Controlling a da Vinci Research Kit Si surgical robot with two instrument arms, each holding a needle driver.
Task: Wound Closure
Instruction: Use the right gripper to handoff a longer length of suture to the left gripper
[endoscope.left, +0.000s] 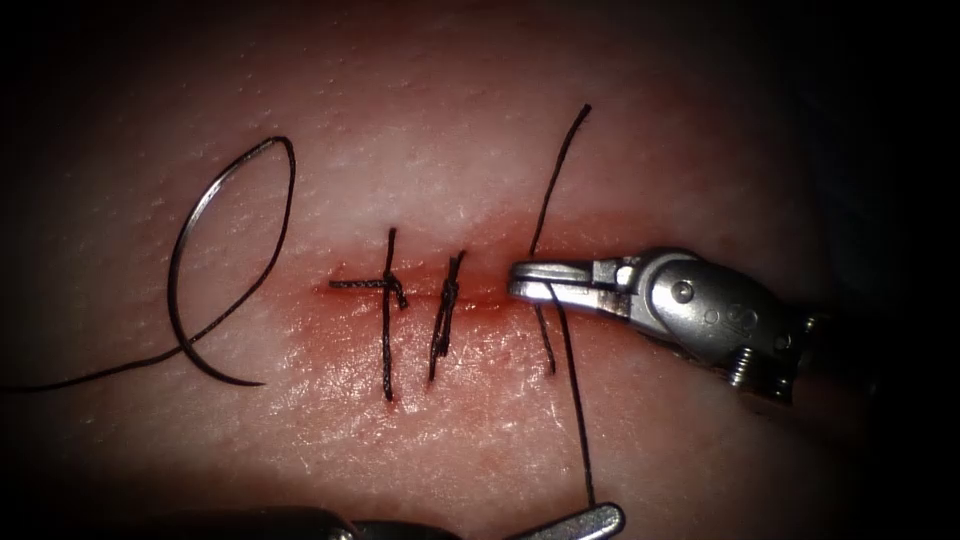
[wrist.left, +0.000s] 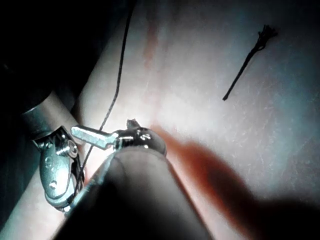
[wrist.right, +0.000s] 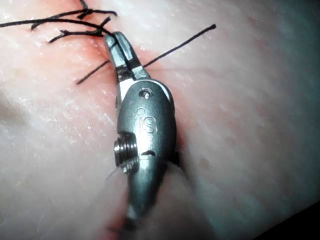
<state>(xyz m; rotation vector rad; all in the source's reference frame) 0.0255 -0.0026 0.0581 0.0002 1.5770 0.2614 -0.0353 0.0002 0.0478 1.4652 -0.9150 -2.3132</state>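
Note:
The curved needle (endoscope.left: 178, 262) lies loose on the tissue (endoscope.left: 430, 150), left of the cut (endoscope.left: 480, 297), held by neither tool. Its thread (endoscope.left: 262, 272) crosses it and runs off to the left. Two tied stitches (endoscope.left: 388, 292) (endoscope.left: 446, 300) cross the cut. At a third crossing, my right tool (endoscope.left: 522, 280) lies along the cut with its jaws shut on the thread (endoscope.left: 548, 292) (wrist.right: 170, 47). A free tail (endoscope.left: 560, 165) rises from there. A straight strand (endoscope.left: 578, 420) runs down to my left tool (endoscope.left: 585, 522) at the lower edge, which holds its end.
Red fluid (endoscope.left: 330, 330) stains the tissue around the cut. A short cut end of thread (wrist.left: 247, 55) lies on the tissue. The right tool's body (wrist.left: 55, 172) sits close beside the left tool's tip (wrist.left: 137, 135).

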